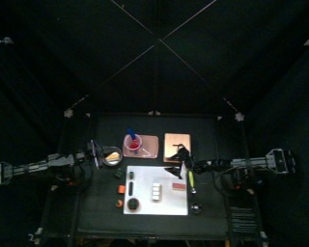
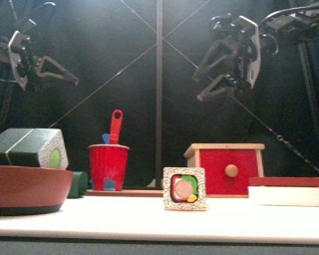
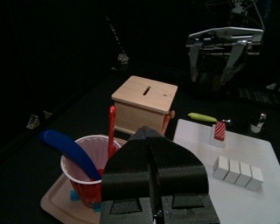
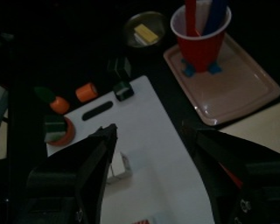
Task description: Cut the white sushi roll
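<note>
Both arms: up off the table, nothing held.
left gripper (image 3: 154,144): jaws pressed together, empty; sits to the left of the red cup (image 3: 90,166) on the table's left side.
right gripper (image 4: 150,131): jaws spread wide, empty; hangs above the white board (image 4: 166,166).
white sushi roll (image 3: 238,169): lies on the white board, near the middle, apart from both grippers; looks like a row of pale segments, though the wrist views are too dim to be sure.
wooden box (image 3: 146,101): beside the red cup, behind the board.
</note>
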### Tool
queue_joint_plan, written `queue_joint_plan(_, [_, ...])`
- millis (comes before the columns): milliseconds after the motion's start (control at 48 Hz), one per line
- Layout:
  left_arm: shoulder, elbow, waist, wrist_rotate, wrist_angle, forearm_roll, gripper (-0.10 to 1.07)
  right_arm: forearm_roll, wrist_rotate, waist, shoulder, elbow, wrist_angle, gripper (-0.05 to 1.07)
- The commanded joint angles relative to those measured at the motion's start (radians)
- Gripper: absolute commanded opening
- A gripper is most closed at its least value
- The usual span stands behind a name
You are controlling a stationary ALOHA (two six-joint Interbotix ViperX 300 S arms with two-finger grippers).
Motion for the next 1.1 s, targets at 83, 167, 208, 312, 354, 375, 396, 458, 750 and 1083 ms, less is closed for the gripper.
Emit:
queue_joint_plan(83, [0.006,-0.018,0.005,0.002,-0.005,0.002,0.0,-0.035,-0.002,-0.015,0.041,-0.155,0.038,0.93])
queue_joint_plan(167, [0.006,-0.02,0.006,0.003,-0.005,0.002,0.0,-0.064,-0.005,-0.021,0.077,-0.202,0.081,0.93])
queue_joint_plan(208, [0.006,-0.02,0.008,0.002,-0.005,0.002,0.0,-0.091,-0.005,-0.028,0.089,-0.216,0.087,0.93])
queue_joint_plan(312, [0.006,-0.017,0.008,0.002,-0.005,0.003,0.0,-0.126,-0.005,-0.038,0.123,-0.264,0.077,0.93])
queue_joint_plan(354, [0.006,-0.015,0.006,0.002,-0.002,0.003,0.0,-0.133,-0.005,-0.038,0.141,-0.288,0.072,0.93])
queue_joint_plan(375, [0.006,-0.015,0.006,0.002,0.0,0.003,0.0,-0.137,-0.005,-0.038,0.152,-0.301,0.071,0.93])
queue_joint_plan(396, [0.006,-0.014,0.006,0.002,0.003,0.003,0.0,-0.141,-0.005,-0.038,0.17,-0.318,0.071,0.93])
queue_joint_plan(458, [0.006,-0.014,0.006,0.003,0.012,0.003,0.0,-0.153,-0.005,-0.04,0.207,-0.347,0.071,0.93])
queue_joint_plan(750, [0.006,-0.002,0.009,0.003,0.02,0.006,0.0,-0.29,-0.014,-0.089,0.252,-0.397,0.067,0.91])
queue_joint_plan(1083, [0.006,0.005,0.009,0.002,0.02,0.003,0.0,-0.218,-0.359,-0.086,0.295,-0.492,0.209,0.77])
